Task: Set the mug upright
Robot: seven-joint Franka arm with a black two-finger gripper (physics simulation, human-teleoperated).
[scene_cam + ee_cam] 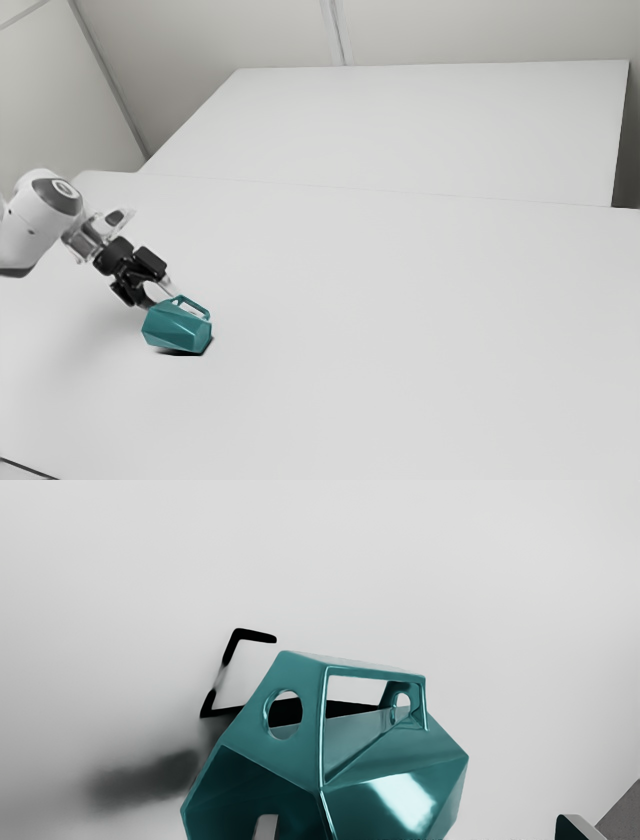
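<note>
With my gripper open, the teal mug lay tipped on its side, about five o'clock from the fingertips in the exterior view, its long axis running roughly nine to three.

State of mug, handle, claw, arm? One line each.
Mug: on its side, not upright.
Handle: on the mug's upper side, facing up.
Claw: open, at the mug, not gripping it.
Arm: reaching toward the mug.
</note>
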